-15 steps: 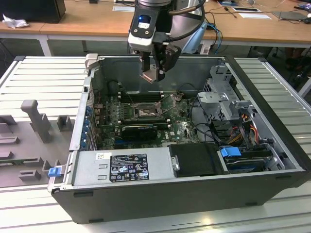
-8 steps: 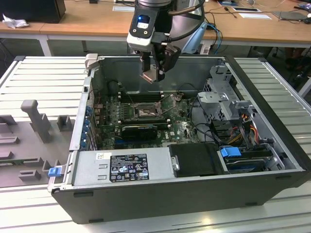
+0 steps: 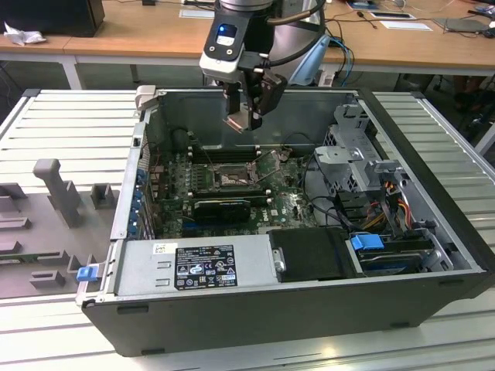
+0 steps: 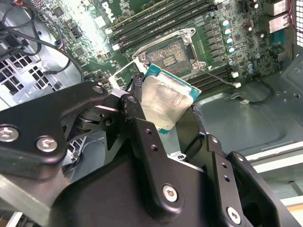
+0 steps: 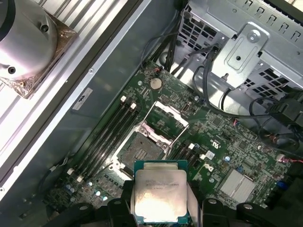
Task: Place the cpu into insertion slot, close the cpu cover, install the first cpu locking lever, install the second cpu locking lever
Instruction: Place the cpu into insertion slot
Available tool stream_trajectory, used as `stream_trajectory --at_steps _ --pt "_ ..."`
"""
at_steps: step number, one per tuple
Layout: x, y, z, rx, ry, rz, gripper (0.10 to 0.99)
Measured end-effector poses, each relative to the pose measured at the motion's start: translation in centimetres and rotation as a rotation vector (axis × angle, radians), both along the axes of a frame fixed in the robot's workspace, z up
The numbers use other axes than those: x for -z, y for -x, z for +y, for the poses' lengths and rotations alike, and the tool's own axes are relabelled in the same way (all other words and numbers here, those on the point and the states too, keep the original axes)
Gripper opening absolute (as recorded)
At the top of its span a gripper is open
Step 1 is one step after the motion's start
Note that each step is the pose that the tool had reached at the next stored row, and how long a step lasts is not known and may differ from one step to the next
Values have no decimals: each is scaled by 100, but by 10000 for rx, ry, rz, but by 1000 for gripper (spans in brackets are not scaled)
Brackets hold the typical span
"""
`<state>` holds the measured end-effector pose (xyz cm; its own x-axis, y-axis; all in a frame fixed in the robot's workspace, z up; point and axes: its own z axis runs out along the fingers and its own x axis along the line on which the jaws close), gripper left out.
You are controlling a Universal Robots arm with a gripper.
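**Claw gripping cpu above the open socket**

The claw (image 3: pixel 246 120) is closed on the cpu (image 3: pixel 237 124), with a finger on each of two opposite edges. The fingers are only as far apart as the chip is wide. In the second wrist view one finger (image 4: pixel 135 111) presses one side of the cpu (image 4: pixel 165 101) and the other finger presses the opposite side. The chip's silvery face shows between them, with a thin green border around it. The first wrist view shows the same grip, with the cpu (image 5: pixel 159 196) sitting square between the fingertips. Nothing else touches the chip.

In the exterior view the claw hangs over the open computer case (image 3: pixel 309 301) at about the level of its top edge, and the chip looks slightly tilted in the grip.

The insertion slot (image 3: pixel 230 179) lies below the claw, well apart from it, on the motherboard (image 3: pixel 286 205). The slot (image 5: pixel 137 149) has no chip in it and its dark contact field is exposed. The cpu cover (image 5: pixel 170 113) is swung up off the slot and stands open on the side of the slot away from the claw. The memory slots (image 5: pixel 106 132) run just beside the slot. The cpu is not yet placed and stays clear of the slot, the cover and the board.
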<state>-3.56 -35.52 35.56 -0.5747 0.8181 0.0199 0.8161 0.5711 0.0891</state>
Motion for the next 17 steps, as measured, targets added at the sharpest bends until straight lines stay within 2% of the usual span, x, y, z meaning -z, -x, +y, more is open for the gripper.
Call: stream_trajectory --at_steps 17 --pt "7 0 0 582 0 0 529"
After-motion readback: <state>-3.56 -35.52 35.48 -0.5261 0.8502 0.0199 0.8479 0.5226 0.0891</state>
